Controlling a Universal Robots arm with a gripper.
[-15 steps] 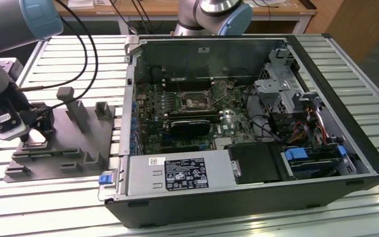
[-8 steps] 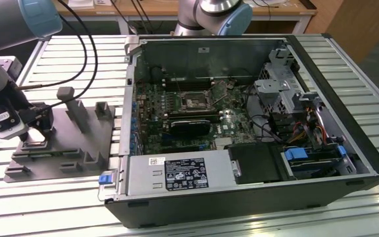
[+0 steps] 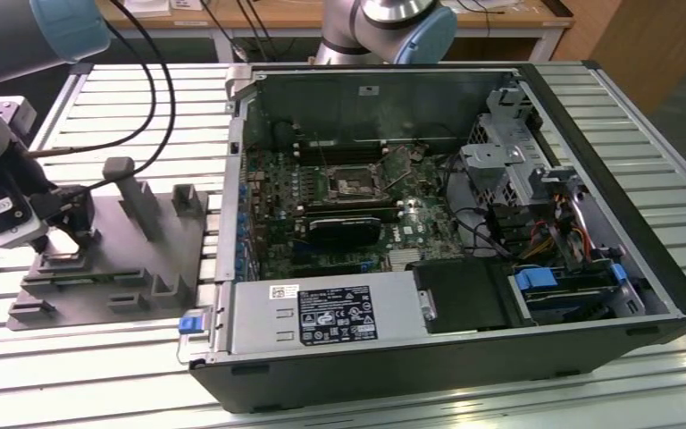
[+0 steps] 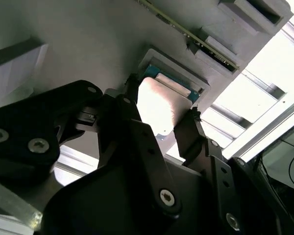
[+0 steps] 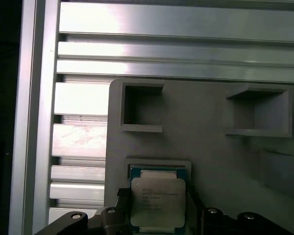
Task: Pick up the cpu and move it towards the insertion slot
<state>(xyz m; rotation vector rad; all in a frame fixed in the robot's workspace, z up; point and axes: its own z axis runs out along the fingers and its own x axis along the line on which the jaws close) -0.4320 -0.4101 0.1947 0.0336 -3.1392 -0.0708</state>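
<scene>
We see the arm reaching down over the grey fixture [image 3: 140,259] at the exterior view's left. The gripper [image 3: 67,239] has its fingers [image 4: 188,134] clamped against two edges of the cpu [image 5: 158,200]. The cpu lies in the fixture's recess, well apart from the insertion slot [image 3: 353,185].

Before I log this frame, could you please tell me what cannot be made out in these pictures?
- Second wrist view: glare washes out the top of the cpu; the claw covers part of its rim.
- Exterior view: the claw hides part of the cpu on the grey fixture.
- Exterior view: the insertion slot is too small to show its contacts.
</scene>
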